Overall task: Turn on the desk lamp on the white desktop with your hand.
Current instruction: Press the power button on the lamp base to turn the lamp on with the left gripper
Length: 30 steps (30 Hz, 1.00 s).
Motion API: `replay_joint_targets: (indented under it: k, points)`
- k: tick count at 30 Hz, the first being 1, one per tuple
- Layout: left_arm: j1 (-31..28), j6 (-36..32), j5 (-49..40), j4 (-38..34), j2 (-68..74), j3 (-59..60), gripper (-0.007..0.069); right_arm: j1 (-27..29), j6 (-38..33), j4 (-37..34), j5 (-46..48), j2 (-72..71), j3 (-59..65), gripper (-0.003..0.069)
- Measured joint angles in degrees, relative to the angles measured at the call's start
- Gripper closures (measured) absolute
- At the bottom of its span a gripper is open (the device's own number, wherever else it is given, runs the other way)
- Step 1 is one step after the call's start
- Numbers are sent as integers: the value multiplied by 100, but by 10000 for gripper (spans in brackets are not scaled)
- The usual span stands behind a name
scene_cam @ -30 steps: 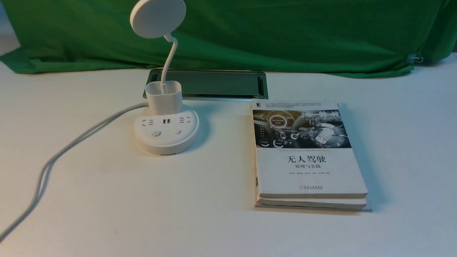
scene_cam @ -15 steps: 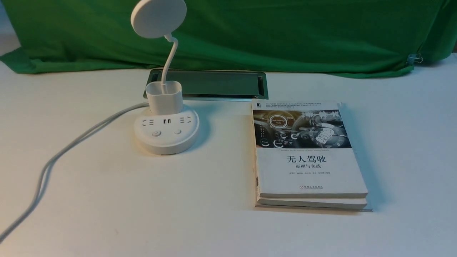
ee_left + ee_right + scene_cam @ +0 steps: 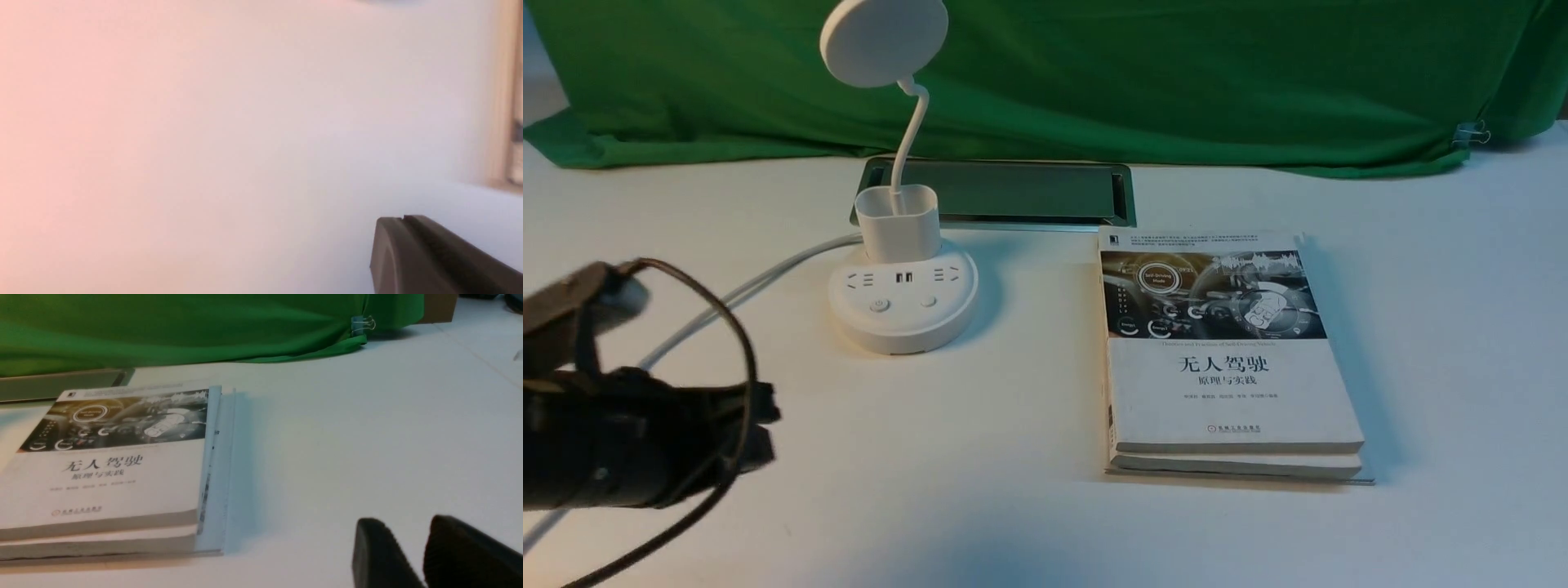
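Observation:
The desk lamp [image 3: 903,306] stands left of centre on the white desktop [image 3: 980,506], its disc head [image 3: 885,39] raised on a thin curved neck and unlit. Two round buttons [image 3: 879,306] sit on the front of its base. My left gripper [image 3: 764,425], the black hand with a looping cable, hangs low at the left edge, in front of and to the left of the lamp base and apart from it. In the left wrist view its fingers [image 3: 402,218] are shut together over bare desktop. My right gripper [image 3: 402,524] stands slightly open over bare desktop, right of the book, holding nothing.
A stack of two books [image 3: 1225,359] lies right of the lamp. A metal-rimmed hatch [image 3: 1013,192] sits behind the lamp, with green cloth [image 3: 1176,73] along the back. The lamp's white cord [image 3: 686,331] runs off to the front left, under the left arm.
The left arm and its gripper have come into the front view from the left edge. The lamp and the books have not moved.

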<state>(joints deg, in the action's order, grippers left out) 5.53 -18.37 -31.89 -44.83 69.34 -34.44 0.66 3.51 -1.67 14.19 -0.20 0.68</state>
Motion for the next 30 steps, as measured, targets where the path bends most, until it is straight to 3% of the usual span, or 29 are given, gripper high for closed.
replay_joint_targets:
  k: [2, 4, 9, 11, 14, 22, 30]
  points:
    - [202, -377, -17, -374, 492, -231, 609, 0, 0, 0, 0, 0, 0, 418]
    - [552, -301, 203, -41, 981, -608, 624, 0, 0, 0, 0, 0, 0, 418]
    - [1285, 1012, 562, 1847, 1863, -1482, 629, 0, 0, 0, 0, 0, 0, 418]
    - [1580, 2118, 625, 3308, 2400, -2184, 629, 0, 0, 0, 0, 0, 0, 418]
    - [1663, 2832, 634, 4483, 2946, -3001, 629, 0, 0, 0, 0, 0, 0, 418]
    - [1650, 3024, 360, 5049, 4183, -4514, 626, 0, 0, 0, 0, 0, 0, 418]
    - [1650, 3012, 436, 5162, 4490, -4752, 624, 0, 0, 0, 0, 0, 0, 418]
